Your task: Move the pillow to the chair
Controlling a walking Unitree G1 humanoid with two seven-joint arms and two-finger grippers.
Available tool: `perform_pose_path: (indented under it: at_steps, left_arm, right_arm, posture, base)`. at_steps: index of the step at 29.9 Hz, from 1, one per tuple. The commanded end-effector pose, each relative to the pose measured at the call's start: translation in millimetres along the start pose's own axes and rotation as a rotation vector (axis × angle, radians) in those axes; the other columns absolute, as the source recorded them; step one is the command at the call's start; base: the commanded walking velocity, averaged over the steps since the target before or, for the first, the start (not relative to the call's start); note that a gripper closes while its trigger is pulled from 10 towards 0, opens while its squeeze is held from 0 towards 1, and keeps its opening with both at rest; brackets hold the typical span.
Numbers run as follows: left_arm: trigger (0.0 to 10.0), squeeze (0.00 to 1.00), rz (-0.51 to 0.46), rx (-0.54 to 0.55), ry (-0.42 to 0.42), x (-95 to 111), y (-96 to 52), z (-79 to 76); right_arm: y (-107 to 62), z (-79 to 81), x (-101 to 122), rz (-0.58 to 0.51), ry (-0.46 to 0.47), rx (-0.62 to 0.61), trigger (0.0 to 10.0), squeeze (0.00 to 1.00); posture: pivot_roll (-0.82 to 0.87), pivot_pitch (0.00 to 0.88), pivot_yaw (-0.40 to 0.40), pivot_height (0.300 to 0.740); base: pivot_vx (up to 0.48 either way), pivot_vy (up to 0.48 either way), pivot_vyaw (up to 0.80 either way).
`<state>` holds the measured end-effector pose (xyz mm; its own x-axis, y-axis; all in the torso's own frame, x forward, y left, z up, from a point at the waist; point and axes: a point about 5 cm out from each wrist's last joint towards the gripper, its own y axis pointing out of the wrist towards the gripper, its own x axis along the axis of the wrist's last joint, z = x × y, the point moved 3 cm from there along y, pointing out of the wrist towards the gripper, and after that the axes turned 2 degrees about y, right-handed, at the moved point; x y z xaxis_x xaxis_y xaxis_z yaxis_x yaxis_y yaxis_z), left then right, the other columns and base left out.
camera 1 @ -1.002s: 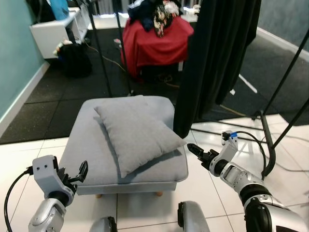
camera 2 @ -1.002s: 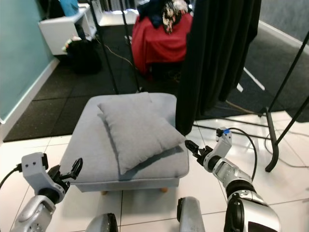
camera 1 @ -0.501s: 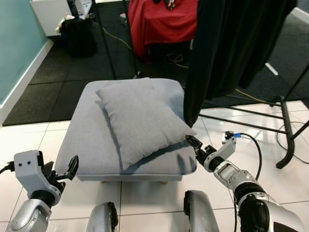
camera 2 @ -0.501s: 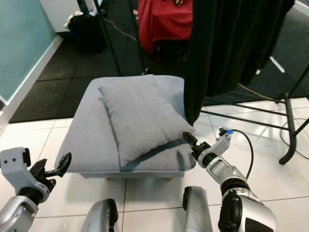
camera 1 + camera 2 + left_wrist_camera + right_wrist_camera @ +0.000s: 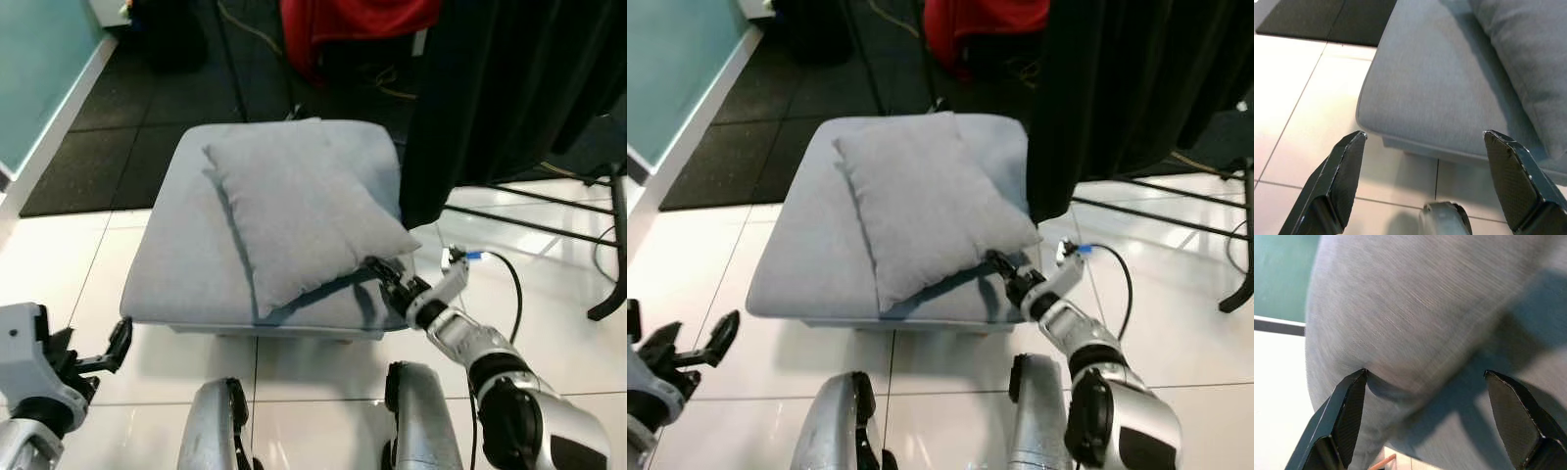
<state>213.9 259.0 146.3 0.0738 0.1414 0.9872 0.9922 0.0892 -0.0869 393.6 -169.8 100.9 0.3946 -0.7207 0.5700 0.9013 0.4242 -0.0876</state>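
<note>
Pillow approach: right arm at the near corner

Pillow (image 5: pixel 299 220) lies diagonally on the grey ottoman (image 5: pixel 186 264), long axis running away from the robot. Right end effector (image 5: pixel 384 278), fingers spread, sits at the pillow's near right corner, nothing gripped. Left end effector (image 5: pixel 110 350), also spread and empty, hangs well apart over the floor tiles (image 5: pixel 59 264). Right arm is nearer.

Glossy white floor tiles (image 5: pixel 59 264) lie under me, bright with reflected light, and give way farther ahead to a dark black mat floor (image 5: pixel 118 147). On my left a teal wall (image 5: pixel 34 69) runs down to a white baseboard (image 5: pixel 59 122). A grey upholstered ottoman (image 5: pixel 181 264) stands before me across the seam between tile and mat. A black curtain (image 5: pixel 509 88) hangs on my right beside a black metal stand (image 5: pixel 612 245), with red cloth (image 5: pixel 358 20) draped behind.
</note>
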Motion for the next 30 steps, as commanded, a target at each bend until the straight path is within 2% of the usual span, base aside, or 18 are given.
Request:
perform_pose_path:
  at_steps: [1,3,4,5,8,9,11,14,15,16,26,30]
  left_arm:
    - [10.0,0.00,0.033,0.011,0.007,-1,-6.8,3.5]
    - [10.0,0.00,0.033,0.011,0.007,-1,-6.8,3.5]
    - [10.0,0.00,0.036,0.008,0.012,0,-8.4,2.9]
    - [10.0,0.00,0.036,0.008,0.012,0,-8.4,2.9]
    - [10.0,0.00,0.054,0.004,0.020,2,-14.2,2.4]
    - [10.0,0.00,0.054,0.004,0.020,2,-14.2,2.4]
    - [10.0,0.00,0.069,0.002,0.022,2,-18.1,1.0]
    - [10.0,0.00,0.078,0.001,0.022,2,-19.6,0.1]
    - [10.0,0.00,0.087,0.000,0.023,2,-21.2,-0.5]
    - [10.0,0.00,0.095,0.000,0.023,2,-22.7,-0.8]
    - [10.0,0.00,0.112,0.003,0.022,2,-25.9,-0.4]
    - [10.0,0.00,0.114,0.004,0.020,1,-24.7,-0.1]
  right_arm:
    - [4.6,4.9,0,-0.011,0.014,0.005,10.0,0.00]
    - [4.6,4.9,0,-0.011,0.014,0.005,10.0,0.00]
    - [9.7,13.7,6,-0.029,0.009,0.025,10.0,0.00]
    - [9.7,13.7,6,-0.029,0.009,0.025,10.0,0.00]
    - [21.5,36.2,18,-0.066,0.000,0.081,10.0,0.00]
    - [21.5,36.2,18,-0.066,0.000,0.081,10.0,0.00]
    - [26.7,47.5,23,-0.085,0.001,0.111,10.0,0.00]
    - [28.3,51.4,25,-0.089,-0.002,0.123,10.0,0.00]
    - [30.5,56.8,28,-0.100,-0.004,0.136,8.1,0.00]
    - [32.1,61.3,31,-0.112,-0.003,0.148,0.0,0.00]
    - [34.1,71.1,42,-0.142,-0.014,0.172,0.0,0.00]
    - [33.9,73.9,47,-0.150,-0.048,0.178,0.0,0.00]
  posture:
    - [0.11,0.382,0.101,0.490]
    - [0.11,0.382,0.101,0.490]
    - [0.12,0.387,0.102,0.490]
    - [0.12,0.387,0.102,0.490]
    - [0.13,0.392,0.107,0.490]
    - [0.13,0.392,0.107,0.490]
    - [0.13,0.398,0.112,0.490]
    - [0.13,0.398,0.112,0.490]
    - [0.13,0.405,0.113,0.490]
    - [0.13,0.408,0.114,0.490]
    - [0.12,0.406,0.109,0.490]
    - [0.11,0.392,0.104,0.490]
  base:
    - [0.000,0.000,0.00]
    - [0.000,0.000,0.00]
    - [0.000,0.000,0.00]
    - [0.000,0.000,0.00]
    - [0.000,0.000,0.00]
    - [0.000,0.000,0.00]
    - [0.000,0.000,0.00]
    - [0.000,0.000,0.00]
    - [0.000,0.000,0.00]
    - [0.000,0.000,0.00]
    - [0.000,0.000,0.00]
    - [0.000,0.000,0.00]
